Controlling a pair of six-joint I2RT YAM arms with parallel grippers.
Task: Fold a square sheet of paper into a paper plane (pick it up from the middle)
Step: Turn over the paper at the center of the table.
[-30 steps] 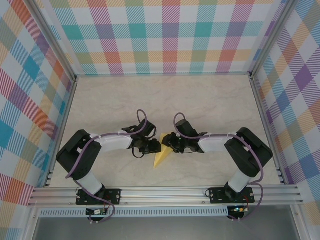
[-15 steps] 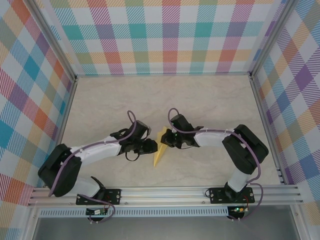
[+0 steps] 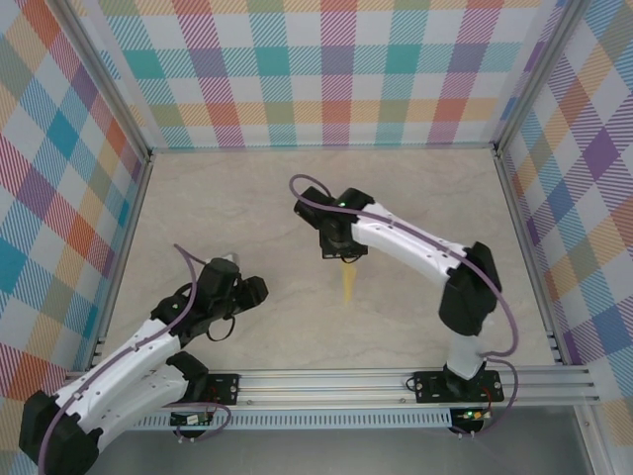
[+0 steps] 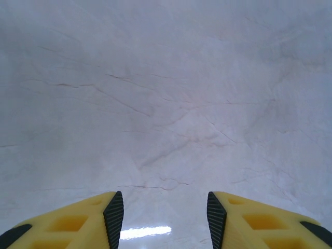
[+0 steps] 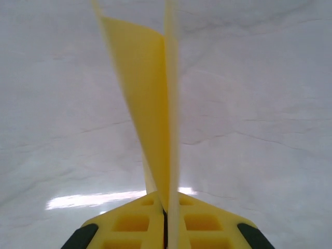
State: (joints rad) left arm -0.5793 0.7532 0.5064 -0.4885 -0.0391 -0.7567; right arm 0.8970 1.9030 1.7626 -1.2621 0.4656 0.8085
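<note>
Plane (image 3: pixel 347 285) pinched by right end effector (image 3: pixel 341 252) at mid-worktop; left end effector (image 3: pixel 247 290) spread and bare, near the front left.

Right wrist view: yellow fingers (image 5: pixel 197 220) pressed together on the plane's (image 5: pixel 155 104) folded edge. The thin pale-yellow layers stand on edge and taper away from the grip. Whether the far tip touches the worktop cannot be told. Left wrist view: black pads (image 4: pixel 114 218) well apart, pale surface between them. Worktop (image 3: pixel 425 198) smooth, glossy, cream with faint marble veining; open room on every side of the plane. Plaid walls (image 3: pixel 336 69) close left, back and right; a ribbed aluminium rail (image 3: pixel 326 381) runs along the near edge.
</note>
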